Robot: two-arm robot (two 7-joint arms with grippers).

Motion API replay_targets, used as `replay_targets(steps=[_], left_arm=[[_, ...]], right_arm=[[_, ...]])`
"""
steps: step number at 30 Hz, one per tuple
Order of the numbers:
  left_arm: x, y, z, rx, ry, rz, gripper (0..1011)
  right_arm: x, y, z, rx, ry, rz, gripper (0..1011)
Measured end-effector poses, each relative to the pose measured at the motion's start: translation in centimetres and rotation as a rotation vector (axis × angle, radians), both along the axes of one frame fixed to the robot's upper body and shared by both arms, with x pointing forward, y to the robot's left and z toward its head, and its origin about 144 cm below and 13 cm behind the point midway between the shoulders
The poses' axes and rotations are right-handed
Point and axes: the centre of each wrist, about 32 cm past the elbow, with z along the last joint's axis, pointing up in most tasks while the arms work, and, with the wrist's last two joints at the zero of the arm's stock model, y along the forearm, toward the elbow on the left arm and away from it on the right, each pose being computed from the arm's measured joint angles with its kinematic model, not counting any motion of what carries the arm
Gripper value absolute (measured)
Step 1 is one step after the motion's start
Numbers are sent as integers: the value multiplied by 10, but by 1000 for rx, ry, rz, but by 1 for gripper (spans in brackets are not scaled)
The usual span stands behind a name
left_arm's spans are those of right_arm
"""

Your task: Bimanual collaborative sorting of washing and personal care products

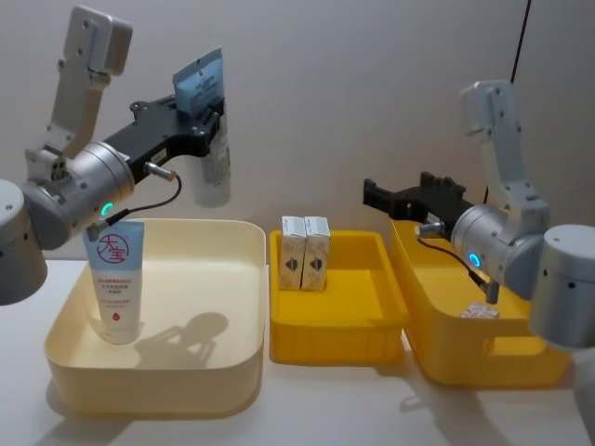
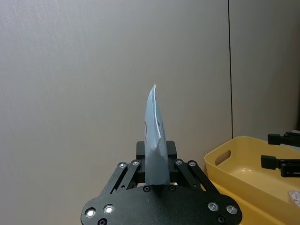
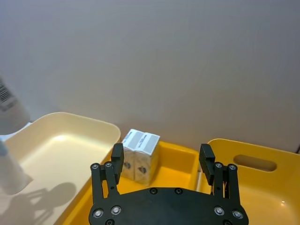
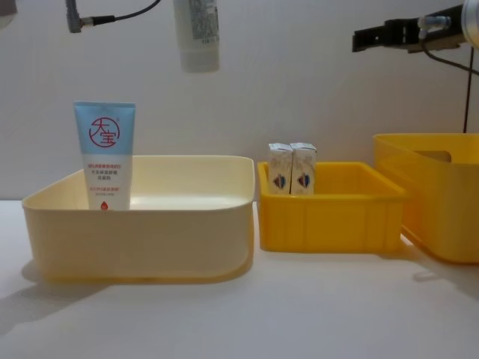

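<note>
Tube (image 1: 212, 158) hangs cap-down in the air over the cream bin (image 1: 186, 224), well above its floor and apart from the second tube (image 1: 116, 279), which stands upright at the bin's left side showing a red logo. Two cartons (image 1: 305, 253) stand side by side, touching, in the back left corner of the small yellow bin (image 1: 335, 330). The step in hand looks like setting the hanging tube down in the cream bin. To do it well, I judge the arm should descend straight, keep the tube vertical, aim for bare floor clear of the standing tube, and let go only once the cap rests, since a soft tube held by its end may swing or topple. The left gripper (image 1: 206, 116) is clamped on the tube's flat light-blue end, jaws pinching it from both sides. The right gripper (image 3: 161, 159) hovers with jaws wide apart and nothing between them, above the left side of the large yellow bin (image 1: 483, 362).
</note>
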Motion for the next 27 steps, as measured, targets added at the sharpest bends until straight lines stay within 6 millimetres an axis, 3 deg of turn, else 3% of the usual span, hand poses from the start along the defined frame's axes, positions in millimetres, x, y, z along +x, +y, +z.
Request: replay_targets(steps=[16,27], left_arm=[[5,0,2,14,14,-34,244],[3,3,5,32,30,-80,245]], right_arm=[[5,-9,12,40,110,201,1001],[4,1,5,-2,57,251,1001]])
